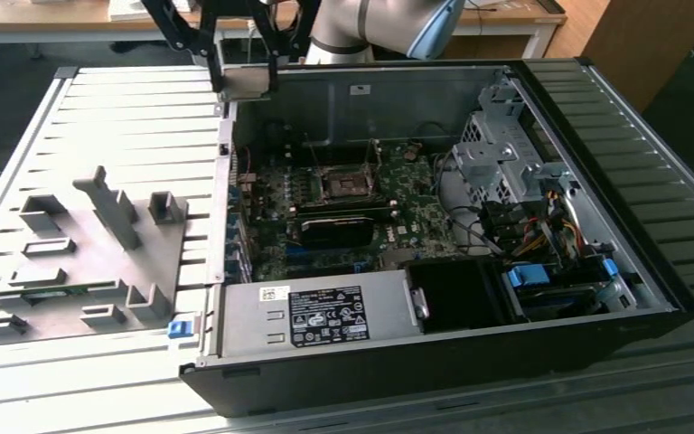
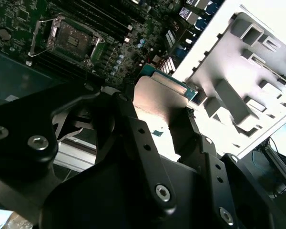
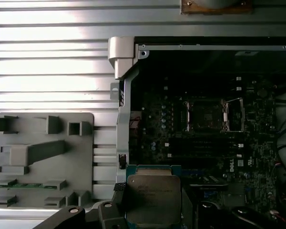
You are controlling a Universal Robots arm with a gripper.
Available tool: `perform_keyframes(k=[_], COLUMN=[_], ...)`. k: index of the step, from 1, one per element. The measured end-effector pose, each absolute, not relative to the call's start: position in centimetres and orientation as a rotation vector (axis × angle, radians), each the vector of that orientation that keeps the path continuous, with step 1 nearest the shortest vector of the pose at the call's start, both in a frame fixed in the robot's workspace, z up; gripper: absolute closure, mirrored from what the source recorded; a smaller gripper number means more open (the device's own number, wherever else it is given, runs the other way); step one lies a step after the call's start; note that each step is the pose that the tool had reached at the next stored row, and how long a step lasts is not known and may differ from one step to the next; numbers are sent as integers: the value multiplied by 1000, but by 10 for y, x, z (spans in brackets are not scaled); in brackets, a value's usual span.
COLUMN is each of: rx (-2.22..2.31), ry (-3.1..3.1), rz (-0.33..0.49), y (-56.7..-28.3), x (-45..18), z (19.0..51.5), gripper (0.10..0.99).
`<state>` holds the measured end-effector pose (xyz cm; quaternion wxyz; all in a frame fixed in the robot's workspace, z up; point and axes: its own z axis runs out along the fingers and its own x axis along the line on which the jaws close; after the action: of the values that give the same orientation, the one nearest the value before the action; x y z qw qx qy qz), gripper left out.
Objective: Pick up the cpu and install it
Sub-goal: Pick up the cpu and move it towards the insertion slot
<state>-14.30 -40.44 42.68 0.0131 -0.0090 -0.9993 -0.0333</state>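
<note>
My gripper [image 1: 247,80] is shut on the cpu [image 1: 248,82], a flat square chip with a silver metal top and a green rim. It hangs above the far corner of the open computer case [image 1: 636,181], on the exterior view's left. In both wrist views the cpu [image 2: 159,102] [image 3: 152,198] sits between the black fingers [image 2: 133,138]. The dark metal-framed socket [image 1: 347,185] [image 2: 69,40] [image 3: 207,114] lies on the motherboard, its frame raised, well apart from the chip.
A grey plastic fixture plate [image 1: 82,262] [image 3: 43,157] with raised blocks lies beside the case on the slatted table, holding a green memory stick [image 3: 24,185]. Inside the case are a power supply [image 1: 311,316], a drive cage [image 1: 498,154] and coloured cables [image 1: 540,235].
</note>
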Motion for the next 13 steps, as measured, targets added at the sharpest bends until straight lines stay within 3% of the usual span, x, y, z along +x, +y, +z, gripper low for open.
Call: perform_keyframes(k=[13], rx=[-28], ry=[-3113], rz=[-104], y=[-396], x=[-120], z=[427], gripper=[541])
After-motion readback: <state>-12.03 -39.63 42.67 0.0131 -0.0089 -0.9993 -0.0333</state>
